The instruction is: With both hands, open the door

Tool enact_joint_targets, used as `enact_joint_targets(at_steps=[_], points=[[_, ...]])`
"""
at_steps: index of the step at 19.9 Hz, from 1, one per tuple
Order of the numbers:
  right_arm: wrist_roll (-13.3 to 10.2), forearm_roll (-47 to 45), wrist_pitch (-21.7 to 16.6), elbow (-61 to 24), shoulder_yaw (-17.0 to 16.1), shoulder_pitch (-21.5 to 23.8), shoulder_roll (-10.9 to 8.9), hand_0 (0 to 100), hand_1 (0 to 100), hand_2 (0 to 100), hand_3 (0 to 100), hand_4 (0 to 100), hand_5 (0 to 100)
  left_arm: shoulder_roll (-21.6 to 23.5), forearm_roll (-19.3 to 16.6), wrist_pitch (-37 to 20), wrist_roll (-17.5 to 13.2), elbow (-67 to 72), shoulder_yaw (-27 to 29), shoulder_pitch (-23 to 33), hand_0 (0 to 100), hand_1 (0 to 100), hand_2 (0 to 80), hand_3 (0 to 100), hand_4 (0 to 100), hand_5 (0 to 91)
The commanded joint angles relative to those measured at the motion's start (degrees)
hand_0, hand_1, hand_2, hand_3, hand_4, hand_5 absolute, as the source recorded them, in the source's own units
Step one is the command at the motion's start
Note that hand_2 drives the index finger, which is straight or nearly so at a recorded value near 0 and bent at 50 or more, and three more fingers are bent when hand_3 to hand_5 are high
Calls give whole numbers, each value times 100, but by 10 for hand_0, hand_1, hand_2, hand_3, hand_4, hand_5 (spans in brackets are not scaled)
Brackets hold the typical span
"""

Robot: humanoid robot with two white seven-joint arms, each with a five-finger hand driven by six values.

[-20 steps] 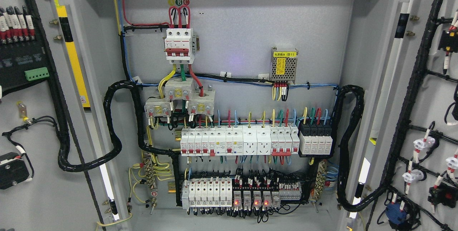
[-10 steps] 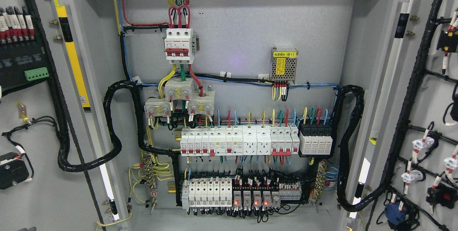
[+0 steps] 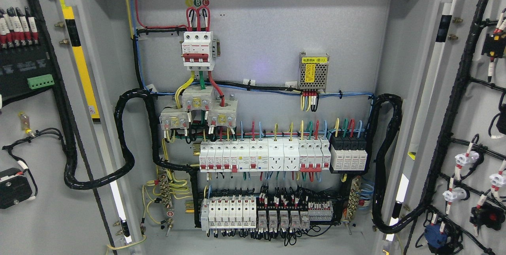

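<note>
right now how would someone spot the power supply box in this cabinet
Start at the grey back panel of the open cabinet and look to its upper right. The power supply is a small perforated metal box, mounted alone above the breaker rows, and the only unit with a yellow label across its top.

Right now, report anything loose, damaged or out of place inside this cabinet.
Nothing stands out. Both doors, left door and right door, stand wide open, the breaker rows sit level on their rails, and the black cable looms stay bundled. Neither hand is in view.

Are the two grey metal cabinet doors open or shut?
Open. The left grey door and right grey door are swung outward, exposing the white breaker rows inside.
</note>
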Motion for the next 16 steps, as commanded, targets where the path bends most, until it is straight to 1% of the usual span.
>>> enact_joint_targets(at_steps=[1,4,6,7,9,11,12,14,16], points=[[13,21,8,1225,1797,14,7,214,66,0,0,0,0,-1292,-930,-1,442,1408,-793,-102,0,0,0,0,0,0],[-22,4,17,1999,2246,5,42,214,63,0,0,0,0,-1310,-1063,8,1040,2698,-970,-339,0,0,0,0,0,0],[-58,4,25,2395,2483,22,51,214,63,0,0,0,0,-1389,-1037,-1,1270,4006,-970,-707,0,0,0,0,0,0],[-40,21,25,2562,2563,23,43,214,62,0,0,0,0,-1485,-1037,-1,1297,4683,-918,-927,0,0,0,0,0,0],[4,47,25,3054,2756,-21,43,214,62,0,0,0,0,-1547,-1037,-36,1297,5660,-917,-1165,0,0,0,0,0,0],[4,379,25,3616,2932,-100,60,214,62,0,0,0,0,-1565,-1045,-62,1288,6225,-970,-1193,0,0,0,0,0,0],[-5,703,25,3941,2950,-179,156,214,62,0,0,0,0,-1582,-1054,-54,1288,6376,-970,-1193,0,0,0,0,0,0],[-14,1345,17,4564,2898,-232,445,214,62,0,0,0,0,-1688,-1081,-45,1279,6779,-1092,-1210,0,0,0,0,0,0],[-40,1786,25,5250,2906,-355,569,214,61,0,0,0,0,-1732,-1089,-36,1279,7341,-1504,-1297,0,0,0,0,0,0]])
